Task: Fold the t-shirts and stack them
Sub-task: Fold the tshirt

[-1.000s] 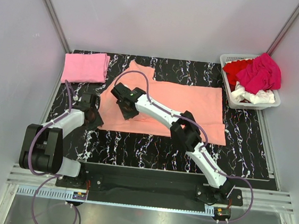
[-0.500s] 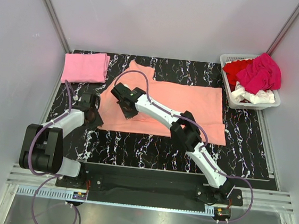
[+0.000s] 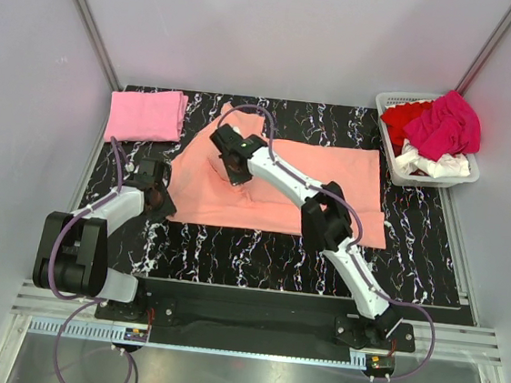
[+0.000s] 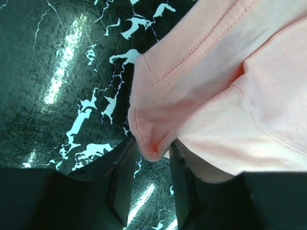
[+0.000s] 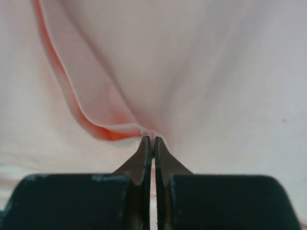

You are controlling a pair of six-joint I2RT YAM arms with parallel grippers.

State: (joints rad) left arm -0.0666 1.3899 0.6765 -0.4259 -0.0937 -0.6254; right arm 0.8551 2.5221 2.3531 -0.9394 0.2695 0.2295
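Note:
A salmon-orange t-shirt lies spread across the middle of the black marbled table. My right gripper is over its left part, shut on a pinched ridge of the fabric, with the jaws pressed together. My left gripper is at the shirt's near left corner. In the left wrist view a folded hem corner sits loosely between its two parted fingers. A folded light pink t-shirt lies at the far left.
A white slatted basket at the far right holds crumpled magenta, red and white shirts. Grey walls enclose the table. A black rail runs along the near edge.
My right gripper has moved away from me and slightly right, pulling the pinched fabric with it. The left arm has not moved.

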